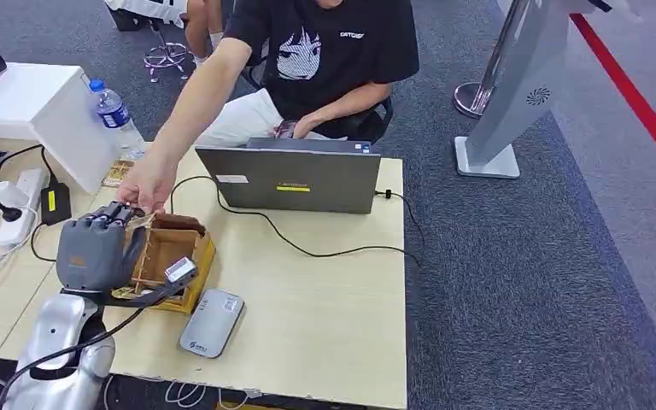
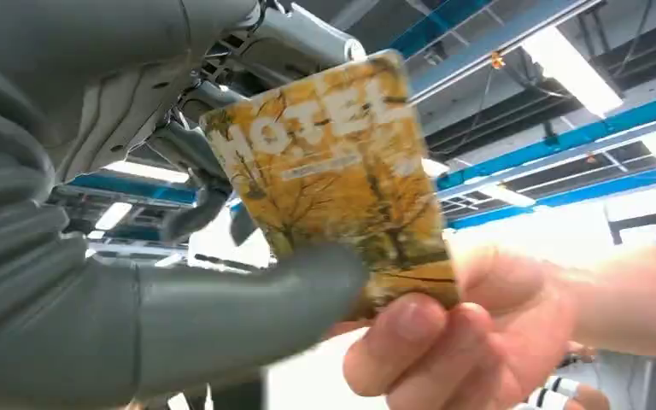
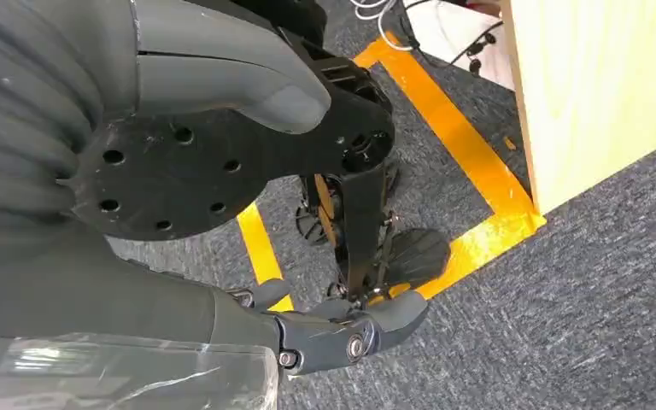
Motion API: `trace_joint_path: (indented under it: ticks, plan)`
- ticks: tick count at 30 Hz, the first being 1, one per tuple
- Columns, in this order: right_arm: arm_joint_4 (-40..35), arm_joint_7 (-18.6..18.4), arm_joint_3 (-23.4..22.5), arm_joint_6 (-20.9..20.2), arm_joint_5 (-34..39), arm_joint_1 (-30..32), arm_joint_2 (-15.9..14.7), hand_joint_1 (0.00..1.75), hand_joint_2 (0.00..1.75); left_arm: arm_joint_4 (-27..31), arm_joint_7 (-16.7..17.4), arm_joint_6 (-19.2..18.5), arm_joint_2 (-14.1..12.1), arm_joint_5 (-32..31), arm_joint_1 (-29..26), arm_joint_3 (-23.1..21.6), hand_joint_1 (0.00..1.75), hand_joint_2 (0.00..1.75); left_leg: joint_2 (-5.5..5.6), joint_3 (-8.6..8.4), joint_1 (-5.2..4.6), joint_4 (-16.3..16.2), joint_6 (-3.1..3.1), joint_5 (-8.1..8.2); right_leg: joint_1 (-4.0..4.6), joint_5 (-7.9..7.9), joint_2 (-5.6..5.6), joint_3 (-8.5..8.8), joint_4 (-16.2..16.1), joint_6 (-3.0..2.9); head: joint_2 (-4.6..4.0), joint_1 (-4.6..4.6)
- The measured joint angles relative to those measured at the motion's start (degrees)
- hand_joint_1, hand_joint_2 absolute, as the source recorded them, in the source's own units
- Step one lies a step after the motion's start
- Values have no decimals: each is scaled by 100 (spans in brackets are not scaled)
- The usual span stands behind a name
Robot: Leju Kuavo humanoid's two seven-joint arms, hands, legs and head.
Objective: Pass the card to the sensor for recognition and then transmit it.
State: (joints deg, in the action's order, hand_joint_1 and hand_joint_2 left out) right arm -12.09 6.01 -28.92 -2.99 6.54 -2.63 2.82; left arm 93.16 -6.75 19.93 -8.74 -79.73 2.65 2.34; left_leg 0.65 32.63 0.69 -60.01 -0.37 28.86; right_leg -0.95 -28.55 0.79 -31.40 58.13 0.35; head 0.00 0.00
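- The motel card (image 2: 333,184) is yellow with trees on it, and big letters spell "MOTEL".
- The left hand (image 1: 96,248) holds one card. Its thick thumb (image 2: 222,312) presses on the card's face, and its dark fingers (image 2: 196,184) sit behind the card.
- A person's hand (image 2: 470,329) pinches the same card at the edge just beside the thumb.
- In the head view, that person's hand (image 1: 147,181) touches the left hand's fingertips (image 1: 113,213) above one wooden box (image 1: 169,256).
- One grey card reader (image 1: 212,322) lies near the box. One laptop (image 1: 301,178) sits beyond it.
- The right hand (image 3: 222,154) hangs over the carpet. Its fingers are apart and hold nothing.
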Motion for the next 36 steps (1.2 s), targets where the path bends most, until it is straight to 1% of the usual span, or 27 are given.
trace_joint_path:
  ticks: [4,8,11,13,14,16,18,20,24,30,36]
  plan:
    - [0,0,-13,11,0,1,2,0,175,101,-13,-6,70,13,-52,0,0,175,0,0,0,0,0,0,0,0,0,0,0,0,0,-2]
    - [0,0,-68,28,13,1,7,0,175,214,-142,-6,149,20,-168,-4,0,175,0,-1,0,0,0,0,0,0,1,0,0,0,0,0]
    - [0,0,-131,46,33,1,15,0,175,328,-297,-28,182,74,-355,-127,0,175,-1,0,0,0,0,0,0,0,1,-1,0,0,0,0]
    - [0,11,-175,52,44,1,24,0,175,378,-370,-116,151,188,-502,-269,0,175,-1,0,0,0,0,1,0,-1,1,-2,-1,0,0,0]
    - [0,17,-214,52,42,1,28,0,175,385,-428,-170,94,277,-582,-380,0,175,-1,0,0,0,0,2,0,-1,1,-2,-1,0,0,0]
    - [0,20,-275,41,22,4,31,0,175,385,-564,-306,-134,467,-771,-627,0,175,-2,0,1,0,-1,2,1,-1,3,-5,-1,0,0,-2]
    - [0,22,-315,39,13,5,31,0,175,382,-645,-330,-405,599,-936,-823,0,175,-2,1,1,0,-1,2,1,-1,3,-7,0,-1,0,-2]
    - [0,26,-387,39,13,4,31,0,175,382,-636,-334,-681,673,-1085,-979,0,175,-2,1,4,1,-2,2,3,-1,3,-7,0,-1,0,0]
    - [0,63,-472,39,-4,3,31,0,175,382,-395,-435,-1146,741,-1342,-1143,0,175,-2,2,5,2,-2,1,3,-1,3,-6,1,-1,0,0]
    - [0,77,-573,33,-26,5,31,0,175,384,-168,-446,-1521,931,-1636,-1169,0,175,-1,4,3,2,-1,0,2,-1,1,-4,0,-1,0,2]
    - [0,77,-605,7,-111,5,31,0,175,380,-170,-487,-1602,1204,-1780,-1042,0,175,1,5,2,2,-1,0,1,-1,0,-3,-1,0,0,0]
